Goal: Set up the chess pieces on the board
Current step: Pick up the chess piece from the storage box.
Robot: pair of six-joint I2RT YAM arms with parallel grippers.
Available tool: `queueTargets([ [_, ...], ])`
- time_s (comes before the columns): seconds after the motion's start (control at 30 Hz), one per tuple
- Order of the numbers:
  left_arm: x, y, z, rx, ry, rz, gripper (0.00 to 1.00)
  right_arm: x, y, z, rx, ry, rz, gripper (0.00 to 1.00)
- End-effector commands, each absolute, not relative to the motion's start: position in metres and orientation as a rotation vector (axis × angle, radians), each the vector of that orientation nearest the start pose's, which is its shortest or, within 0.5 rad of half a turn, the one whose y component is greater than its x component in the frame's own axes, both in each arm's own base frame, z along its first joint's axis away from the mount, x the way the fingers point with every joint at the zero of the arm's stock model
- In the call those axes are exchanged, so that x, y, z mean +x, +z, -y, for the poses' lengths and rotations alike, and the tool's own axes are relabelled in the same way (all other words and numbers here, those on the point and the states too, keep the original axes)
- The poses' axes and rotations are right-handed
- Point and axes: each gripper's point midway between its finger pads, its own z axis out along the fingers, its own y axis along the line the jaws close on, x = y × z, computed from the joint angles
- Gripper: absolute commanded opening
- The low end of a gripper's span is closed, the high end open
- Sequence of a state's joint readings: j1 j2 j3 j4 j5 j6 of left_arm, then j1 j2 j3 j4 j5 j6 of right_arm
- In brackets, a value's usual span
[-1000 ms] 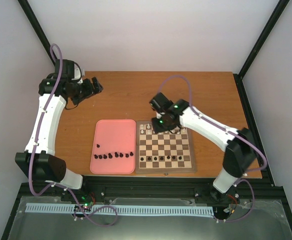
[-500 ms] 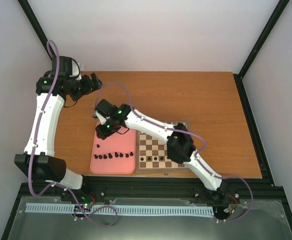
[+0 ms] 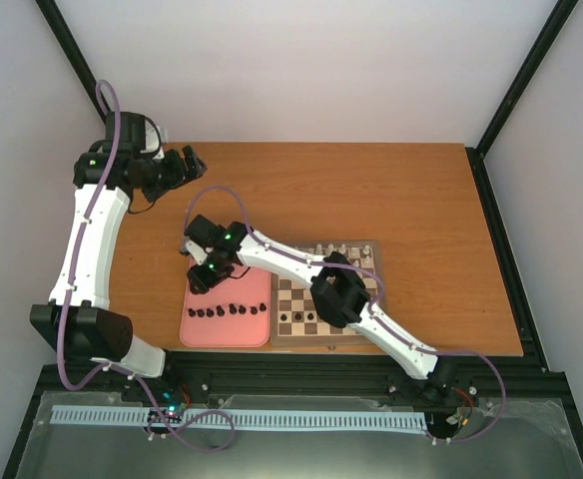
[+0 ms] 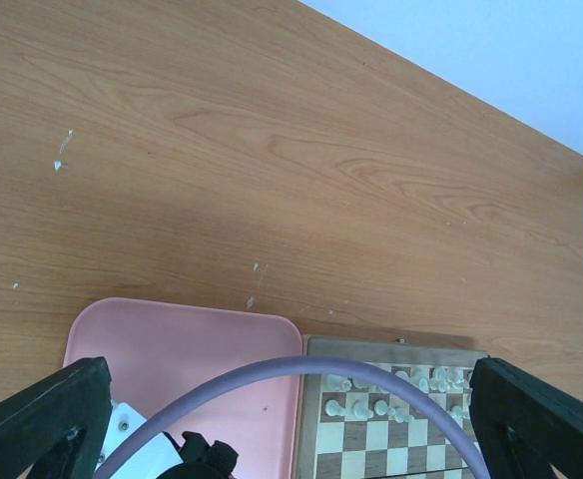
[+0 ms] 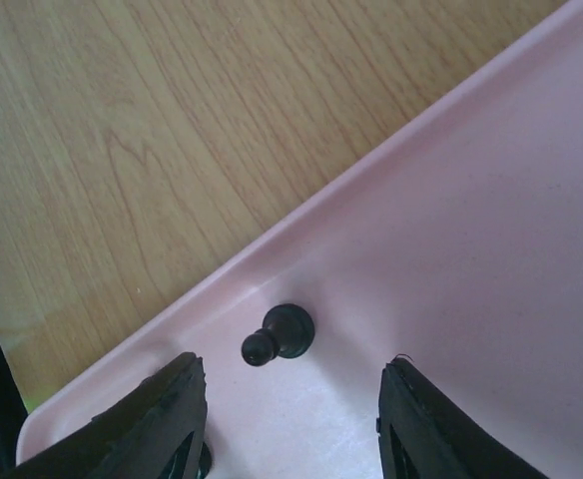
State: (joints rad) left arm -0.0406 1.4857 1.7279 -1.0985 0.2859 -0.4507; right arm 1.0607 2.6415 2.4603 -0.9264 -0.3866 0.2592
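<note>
Relocated since one second ago: right gripper (image 5: 291,371), from board (image 3: 326,342) far edge to tray (image 3: 257,251) left edge. Jaws spread, straddling one black pawn (image 5: 280,334) just inside the rim; no contact visible. Left gripper (image 3: 187,165) parked over table (image 3: 391,190) far-left corner, jaws spread, empty. Judged partly done: some black pieces (image 3: 299,319) along board's near edge, a row (image 3: 230,310) left near tray's near edge.

1. Pink rectangular tray (image 3: 227,331), flat on the wooden table (image 3: 391,190), near the front edge
2. Small white chess pieces (image 3: 343,247), lined up just right of the tray's far corner
3. Pale walls (image 3: 301,70) round the table, black frame posts (image 3: 526,75) at the corners
</note>
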Motion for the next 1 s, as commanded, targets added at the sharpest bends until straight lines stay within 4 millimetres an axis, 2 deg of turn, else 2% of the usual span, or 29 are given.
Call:
queueTargets([
  [0.0,0.377,0.319,0.068,-0.362,-0.590,-2.418,1.00,0.239,0.050,-0.573,-1.276,0.927,-2.556,0.47],
  [0.43,0.377,0.313,0.066,-0.363,-0.573,-2.429,1.00,0.238,0.035,-0.575,-1.282,0.929,-2.577,0.40],
  [0.63,0.376,0.311,0.065,-0.364,-0.568,-2.434,1.00,0.241,0.035,-0.575,-1.273,0.917,-2.575,0.31],
  [0.97,0.378,0.310,0.066,-0.365,-0.571,-2.437,1.00,0.243,0.034,-0.569,-1.273,0.881,-2.592,0.10],
])
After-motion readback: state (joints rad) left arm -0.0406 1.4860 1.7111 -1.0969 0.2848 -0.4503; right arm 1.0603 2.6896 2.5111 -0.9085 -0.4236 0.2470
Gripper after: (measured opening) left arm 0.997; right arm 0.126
